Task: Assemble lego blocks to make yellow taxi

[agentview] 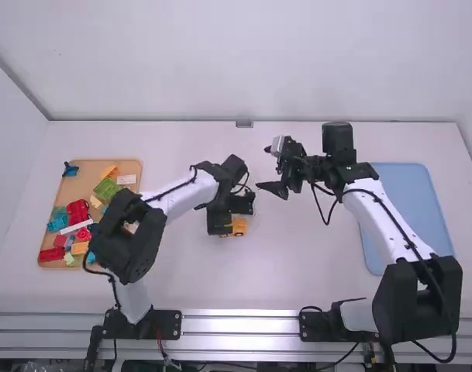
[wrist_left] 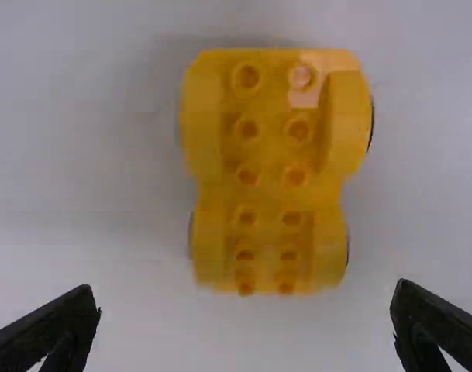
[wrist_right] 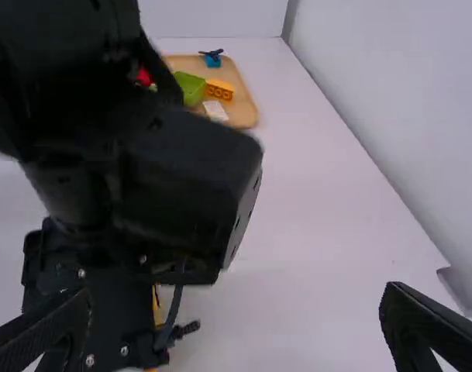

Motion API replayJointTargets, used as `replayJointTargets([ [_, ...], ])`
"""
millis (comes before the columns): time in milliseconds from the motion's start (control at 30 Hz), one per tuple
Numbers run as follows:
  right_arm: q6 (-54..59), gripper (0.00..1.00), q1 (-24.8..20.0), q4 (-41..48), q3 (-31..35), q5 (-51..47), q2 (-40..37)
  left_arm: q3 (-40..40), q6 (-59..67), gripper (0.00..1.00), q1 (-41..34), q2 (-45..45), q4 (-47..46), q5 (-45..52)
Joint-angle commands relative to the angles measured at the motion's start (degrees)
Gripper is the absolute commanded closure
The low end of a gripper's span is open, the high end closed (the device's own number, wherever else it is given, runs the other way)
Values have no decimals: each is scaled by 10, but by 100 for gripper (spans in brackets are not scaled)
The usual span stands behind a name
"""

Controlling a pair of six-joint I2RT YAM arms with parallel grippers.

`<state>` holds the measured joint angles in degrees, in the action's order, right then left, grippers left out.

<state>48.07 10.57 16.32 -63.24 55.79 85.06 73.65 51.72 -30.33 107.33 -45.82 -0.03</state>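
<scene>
On the white table (agentview: 298, 256), near its middle: yellow studded plastic lego base (wrist_left: 270, 174) with rounded flared sides, lying stud side up below the left gripper (agentview: 219, 220).
Left pincer: released; the two black fingers stand wide apart, with the base centred beyond the gap and touching neither finger.
Right pincer: the black gripper (agentview: 265, 168) is released, fingers spread and nothing between them; positioned above the table, to the right of the base.
Tan tray, left side: rectangular tray (agentview: 84, 180) containing mixed plastic blocks, including a green block (agentview: 107, 188), red blocks (agentview: 78, 211) and a flat white piece (agentview: 126, 179).
Blue tray, right side: shallow rectangular tray (agentview: 410, 209), beside the right arm.
</scene>
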Motion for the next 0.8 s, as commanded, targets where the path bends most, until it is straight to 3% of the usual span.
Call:
replayJointTargets([
  [0,-3,2,15,-7,3,12,-4,26,-1,1,32,-59,-11,10],
  [200,-38,1,63,-64,3,-21,11,28,-145,1,137,-135,31,10],
  [400,-199,1,108,-226,3,-63,55,28,-421,1,287,-182,76,10],
  [567,-264,1,135,-329,-2,-61,100,28,-622,1,381,-195,57,-20],
  [767,-254,1,156,-279,-59,-61,141,28,-836,1,491,-197,5,-53],
])
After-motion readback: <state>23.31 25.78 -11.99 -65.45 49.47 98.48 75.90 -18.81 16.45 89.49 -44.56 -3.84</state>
